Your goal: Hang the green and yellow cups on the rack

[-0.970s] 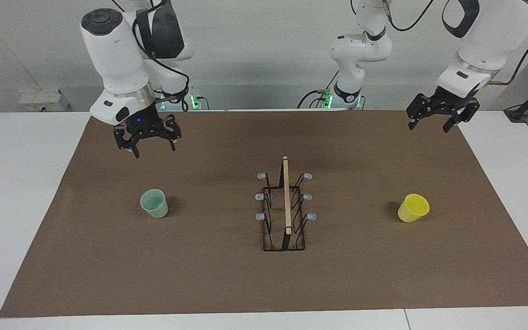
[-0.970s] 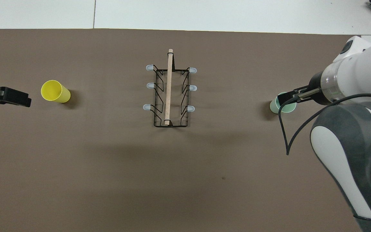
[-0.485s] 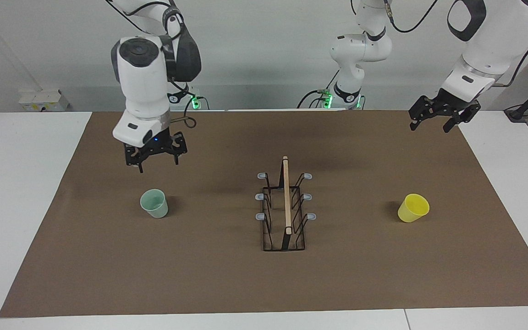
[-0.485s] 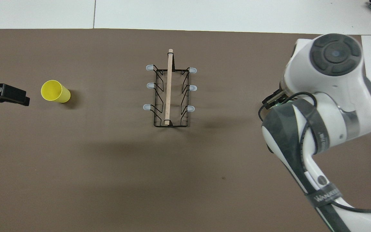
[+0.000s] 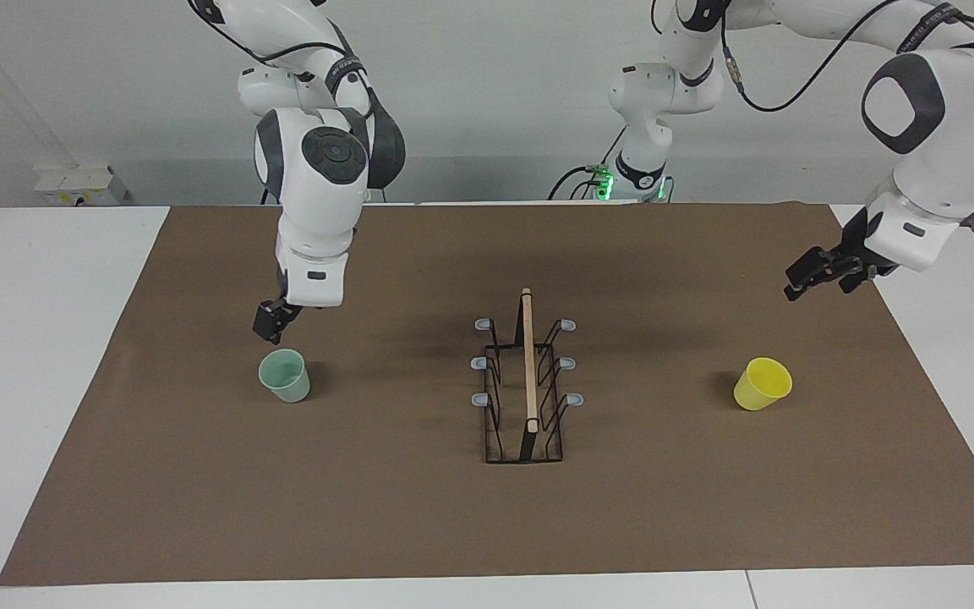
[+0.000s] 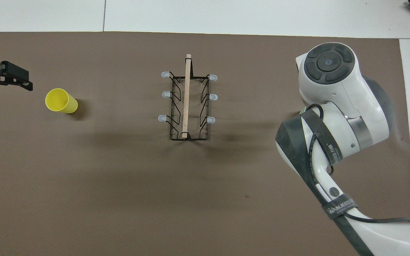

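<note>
Green cup [image 5: 285,376] upright on tabletop [image 5: 385,516], mouth up, empty, toward the right arm's end. Right end effector [image 5: 272,323] sits well above it, offset slightly toward the robots; can't tell its opening. Yellow cup [image 5: 763,383] at the left arm's end, also mouth up, empty. Left end effector [image 5: 821,271] over the mat edge, clear of the cup, fingers look spread. Rack [image 5: 526,381] between the cups, long axis running away from the robots, all prongs bare. Right arm is closest to a grasp.

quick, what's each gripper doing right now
left gripper: open, holding nothing, up over the mat near the yellow cup.
right gripper: well above the green cup, fingers cannot be told.
</note>
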Controlling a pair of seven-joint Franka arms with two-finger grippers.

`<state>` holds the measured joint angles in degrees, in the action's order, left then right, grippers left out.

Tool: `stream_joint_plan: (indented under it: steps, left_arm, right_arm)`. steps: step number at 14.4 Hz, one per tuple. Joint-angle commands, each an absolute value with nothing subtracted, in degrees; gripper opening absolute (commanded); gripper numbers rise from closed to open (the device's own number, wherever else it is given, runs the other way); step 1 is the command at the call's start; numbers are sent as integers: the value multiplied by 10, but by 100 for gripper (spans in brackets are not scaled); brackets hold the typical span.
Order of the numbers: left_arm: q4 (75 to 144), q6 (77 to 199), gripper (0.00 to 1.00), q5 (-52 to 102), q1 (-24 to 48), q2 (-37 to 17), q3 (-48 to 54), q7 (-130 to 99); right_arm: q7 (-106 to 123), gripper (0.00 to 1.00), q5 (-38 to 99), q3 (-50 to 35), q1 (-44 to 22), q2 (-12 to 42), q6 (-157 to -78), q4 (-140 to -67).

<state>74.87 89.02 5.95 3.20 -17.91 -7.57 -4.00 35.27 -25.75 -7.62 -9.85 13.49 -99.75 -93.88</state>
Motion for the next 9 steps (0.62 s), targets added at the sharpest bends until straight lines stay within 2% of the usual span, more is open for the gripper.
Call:
stream_joint_plan:
  steps: [1,5,9]
  left_arm:
    - [680,867,100,111,32,-250,-118,-92]
    - [597,867,100,159,30,-343,-150,-194]
    - [561,913,100,189,-7,-404,-147,-299]
  right_arm:
    - [399,100,-303,-80,-103,141,-982,-933]
    - [397,100,-391,-81,-138,186,-992,-935]
    - [381,100,-437,-80,-152,233,-996,-935]
